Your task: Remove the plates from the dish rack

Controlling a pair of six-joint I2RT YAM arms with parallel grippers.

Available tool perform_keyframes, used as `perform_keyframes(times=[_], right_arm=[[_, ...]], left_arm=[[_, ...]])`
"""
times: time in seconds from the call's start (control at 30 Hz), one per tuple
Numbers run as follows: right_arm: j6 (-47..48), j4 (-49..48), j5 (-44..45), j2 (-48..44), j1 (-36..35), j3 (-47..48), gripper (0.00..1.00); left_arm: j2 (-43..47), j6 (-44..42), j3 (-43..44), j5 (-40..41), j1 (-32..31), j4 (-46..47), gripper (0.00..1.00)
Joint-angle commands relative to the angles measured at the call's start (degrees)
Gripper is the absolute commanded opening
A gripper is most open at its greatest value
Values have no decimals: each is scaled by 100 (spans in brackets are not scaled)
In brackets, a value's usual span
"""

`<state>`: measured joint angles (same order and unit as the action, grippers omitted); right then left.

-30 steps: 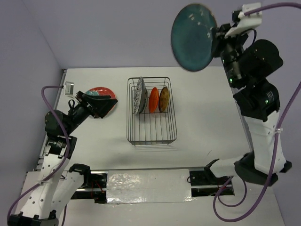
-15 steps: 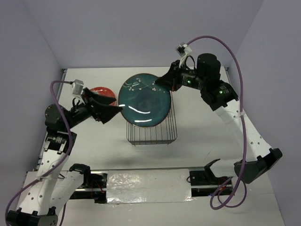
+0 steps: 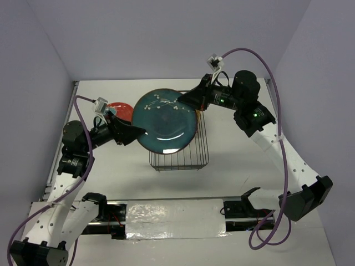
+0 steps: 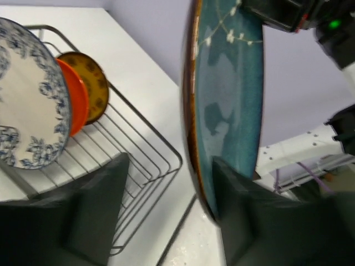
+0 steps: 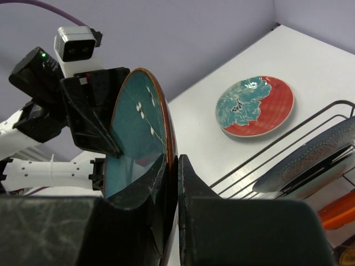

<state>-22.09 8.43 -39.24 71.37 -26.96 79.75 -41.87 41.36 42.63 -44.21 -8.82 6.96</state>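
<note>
The dark teal plate (image 3: pixel 165 121) is held on edge above the dish rack (image 3: pixel 202 151), clamped at its rim by the right gripper (image 5: pixel 173 162). The left gripper (image 4: pixel 169 163) is set astride the opposite rim, jaws apart and not yet gripping, evidently so that the plate can be handed over. A white floral-rimmed plate (image 4: pixel 28 111) is kept upright in the rack.

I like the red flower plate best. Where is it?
In the top view, the red flower plate lies flat on the table, left of the dish rack, just beyond the left gripper.
</note>
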Motion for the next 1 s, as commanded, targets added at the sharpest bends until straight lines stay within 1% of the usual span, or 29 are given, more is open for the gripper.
perform_keyframes(times=[0.0, 0.07, 0.1, 0.17, 0.2, 0.23, 0.27, 0.3, 0.33, 0.37, 0.4, 0.43, 0.47, 0.5, 0.53, 0.6, 0.63, 0.67, 0.7, 0.73, 0.77, 0.8, 0.87, 0.97], right_arm=[[-621, -1457, -233, -238, -11, -55, 0], [-700, -1729, -277, -255, -20, -222, 0], [-779, -1809, -294, -256, -28, -318, 0], [-823, -1932, -303, -230, -72, -354, 0], [-832, -1932, -321, -220, -90, -354, 0], [-832, -1950, -329, -194, -107, -363, 0], [-832, -1915, -277, -185, -108, -372, 3], [-798, -1863, -225, -194, -108, -389, 12], [-736, -1749, -128, -211, -108, -372, 24], [-657, -1374, 203, -264, -99, -355, 61], [-500, -1179, 407, -299, -81, -328, 75], [-420, -968, 626, -334, -73, -302, 81], [-367, -626, 811, -378, -55, -310, 87], [-271, -475, 1144, -439, -20, -293, 90], [-226, -125, 1330, -475, 6, -275, 96], [-86, 202, 1908, -597, 59, -240, 97], [-42, 403, 2042, -659, 77, -249, 97], [72, 492, 2157, -721, 86, -284, 97], [195, 641, 2349, -869, 86, -301, 98], [196, 704, 2438, -949, 86, -328, 98], [283, 756, 2500, -1046, 86, -372, 98], [319, 844, 2614, -1229, 86, -468, 97], [389, 915, 2650, -1424, 86, -652, 98], [442, 1073, 2668, -1784, 77, -854, 98]], left_arm=[[-6, 688, -158, -579, -23, 1245, 64], [12, 803, -168, -607, -23, 1386, 49], [12, 803, -141, -572, -23, 1343, 30], [3, 707, -19, -467, -23, 1133, 14], [-6, 689, 25, -405, -23, 958, 0], [12, 715, 78, -257, -23, 878, 0], [47, 733, 96, -116, -23, 807, 0], [108, 741, 122, 373, -15, 528, 0], [283, 742, 210, 717, -15, 282, 0], [380, 715, 289, 1094, -6, -8, 0], [477, 715, 377, 1464, -6, -315, 0], [626, 759, 578, 2085, 20, -849, 0], [697, 785, 675, 2326, 29, -1081, 0], [750, 820, 772, 2538, 47, -1405, 0], [881, 934, 956, 2992, 47, -1565, 0], [978, 1014, 1141, 3425, 56, -1846, 0], [1066, 1118, 1342, 3871, 56, -2187, 0], [1084, 1172, 1440, 4128, 56, -2347, 0], [1067, 1303, 1745, 4809, 56, -2992, 0], [1006, 1365, 1931, 4816, 56, -3373, 0], [901, 1409, 2107, 5451, 56, -3699, 0], [682, 1444, 2405, 5693, 56, -3946, 0], [470, 1480, 2530, 6106, 56, -4185, 0], [-48, 1559, 2662, 6353, 65, -4133, 0]])
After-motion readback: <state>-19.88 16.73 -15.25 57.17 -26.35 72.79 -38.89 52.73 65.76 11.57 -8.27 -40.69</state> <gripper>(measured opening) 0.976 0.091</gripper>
